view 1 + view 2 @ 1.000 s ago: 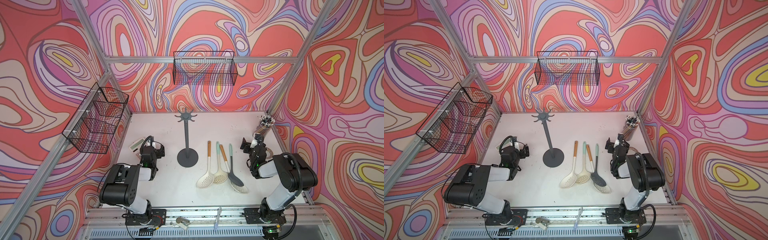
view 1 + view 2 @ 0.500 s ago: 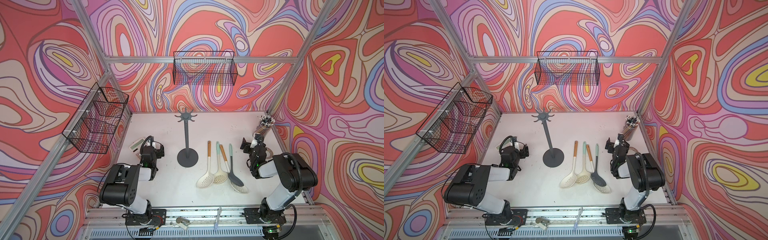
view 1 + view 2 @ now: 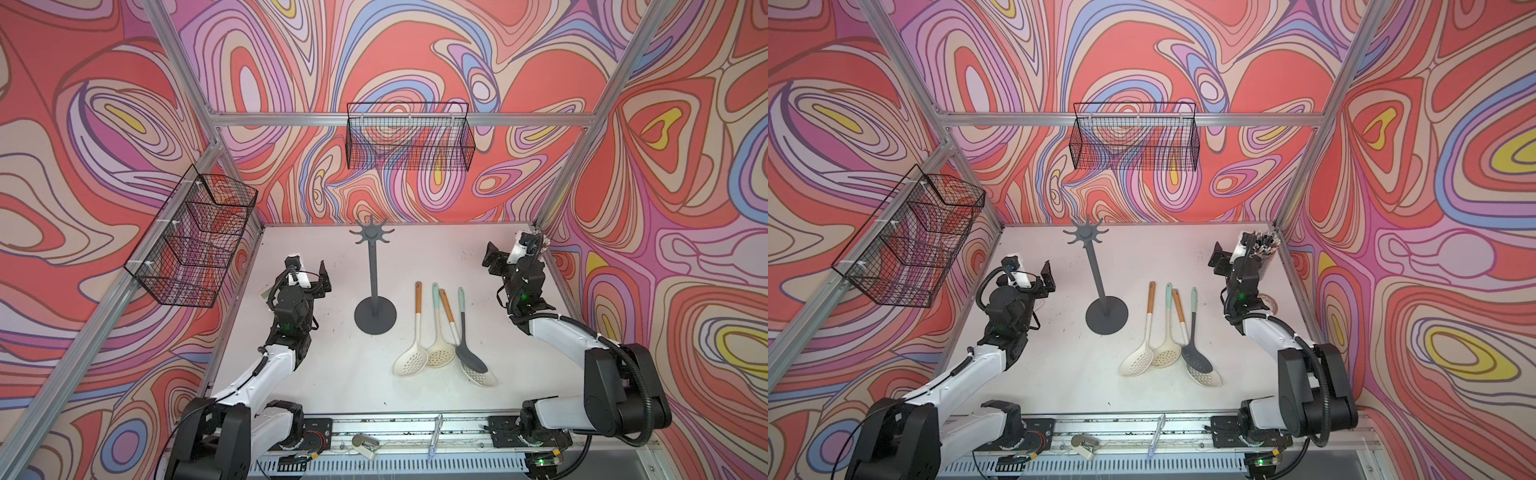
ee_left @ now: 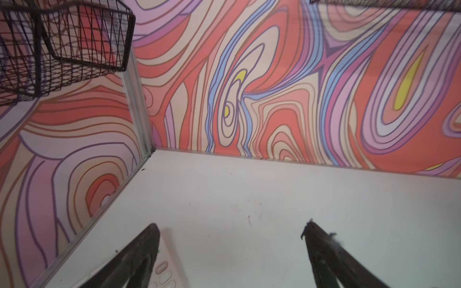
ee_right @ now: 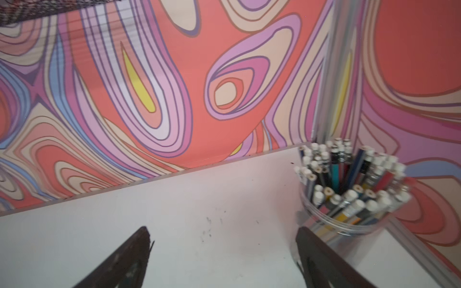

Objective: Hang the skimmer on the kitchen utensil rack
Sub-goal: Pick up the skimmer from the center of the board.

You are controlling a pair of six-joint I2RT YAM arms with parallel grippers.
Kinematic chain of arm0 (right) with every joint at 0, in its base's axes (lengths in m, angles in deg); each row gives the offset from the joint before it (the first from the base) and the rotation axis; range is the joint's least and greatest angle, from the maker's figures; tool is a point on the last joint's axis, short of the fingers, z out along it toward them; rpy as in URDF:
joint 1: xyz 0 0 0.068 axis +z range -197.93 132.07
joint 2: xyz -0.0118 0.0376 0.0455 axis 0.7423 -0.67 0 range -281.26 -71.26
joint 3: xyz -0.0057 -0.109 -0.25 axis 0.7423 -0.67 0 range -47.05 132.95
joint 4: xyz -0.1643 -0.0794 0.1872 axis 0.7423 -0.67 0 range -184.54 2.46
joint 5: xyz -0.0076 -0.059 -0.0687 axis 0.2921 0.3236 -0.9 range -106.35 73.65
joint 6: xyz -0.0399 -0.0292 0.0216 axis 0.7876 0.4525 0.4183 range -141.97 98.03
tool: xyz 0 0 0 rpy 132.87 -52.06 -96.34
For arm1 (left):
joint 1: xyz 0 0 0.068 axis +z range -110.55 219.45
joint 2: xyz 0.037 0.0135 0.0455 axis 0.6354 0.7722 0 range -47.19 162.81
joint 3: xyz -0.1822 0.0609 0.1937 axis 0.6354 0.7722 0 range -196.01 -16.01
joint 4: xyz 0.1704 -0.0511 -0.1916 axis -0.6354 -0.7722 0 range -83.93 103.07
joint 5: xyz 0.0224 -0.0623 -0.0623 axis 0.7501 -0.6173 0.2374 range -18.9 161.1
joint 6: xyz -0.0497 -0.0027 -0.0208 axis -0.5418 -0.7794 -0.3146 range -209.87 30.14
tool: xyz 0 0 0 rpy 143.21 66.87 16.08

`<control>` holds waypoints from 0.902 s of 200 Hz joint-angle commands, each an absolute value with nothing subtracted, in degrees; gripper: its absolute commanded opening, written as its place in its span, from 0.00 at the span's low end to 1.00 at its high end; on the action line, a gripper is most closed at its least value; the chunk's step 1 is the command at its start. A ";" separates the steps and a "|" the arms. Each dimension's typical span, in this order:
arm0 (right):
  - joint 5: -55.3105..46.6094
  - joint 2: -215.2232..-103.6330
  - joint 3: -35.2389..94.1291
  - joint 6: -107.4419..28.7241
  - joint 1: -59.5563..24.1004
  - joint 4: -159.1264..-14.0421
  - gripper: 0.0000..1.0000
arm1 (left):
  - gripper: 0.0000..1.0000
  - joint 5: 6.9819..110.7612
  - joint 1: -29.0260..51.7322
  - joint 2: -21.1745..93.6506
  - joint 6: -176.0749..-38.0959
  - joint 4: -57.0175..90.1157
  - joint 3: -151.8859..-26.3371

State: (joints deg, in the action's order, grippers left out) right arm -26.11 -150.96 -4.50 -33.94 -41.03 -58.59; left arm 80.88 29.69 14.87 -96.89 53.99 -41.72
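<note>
Several skimmers lie side by side on the white table in both top views, handles toward the back wall. They include a cream one with an orange handle [image 3: 411, 363] [image 3: 1136, 362] and a dark grey one with a teal handle [image 3: 471, 358] [image 3: 1196, 357]. The dark grey kitchen utensil rack [image 3: 372, 270] [image 3: 1097, 270] stands just left of them, and nothing hangs on its hooks. My left gripper [image 3: 316, 278] [image 4: 232, 225] is open over bare table left of the rack. My right gripper [image 3: 505, 254] [image 5: 222, 230] is open near the back right corner. Neither holds anything.
Black wire baskets hang on the back wall [image 3: 409, 137] and the left wall [image 3: 195, 241]. A calculator [image 4: 164, 271] lies under the left fingers. A clear cup of pencils [image 5: 349, 194] stands in the back right corner beside the right gripper. A stapler [image 3: 365, 442] sits on the front rail.
Both arms have unfolded from their low pose, and both grippers have risen and moved toward the back wall. The skimmers and rack have not moved.
</note>
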 commanded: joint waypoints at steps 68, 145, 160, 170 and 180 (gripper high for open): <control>-16.36 -153.80 12.13 -40.63 -21.92 -104.14 0.85 | 0.86 60.52 23.16 10.38 -101.03 54.51 -43.60; -23.09 -152.99 7.35 -49.29 -22.86 -117.79 0.71 | 0.86 59.35 22.13 9.78 -100.25 53.91 -43.44; -20.40 -152.82 5.09 -51.60 -23.99 -117.31 0.69 | 0.86 58.78 22.09 10.09 -100.41 54.76 -43.17; -19.05 -152.81 3.55 -52.72 -24.90 -116.39 0.67 | 0.86 58.73 22.07 10.11 -100.67 55.20 -42.92; -18.14 -152.84 2.45 -53.74 -25.90 -115.81 0.66 | 0.86 58.47 22.07 10.01 -100.68 55.52 -42.68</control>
State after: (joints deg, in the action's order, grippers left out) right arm -20.38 -153.35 5.12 -48.83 -24.03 -114.19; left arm 60.05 22.24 10.22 -100.63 53.56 -42.68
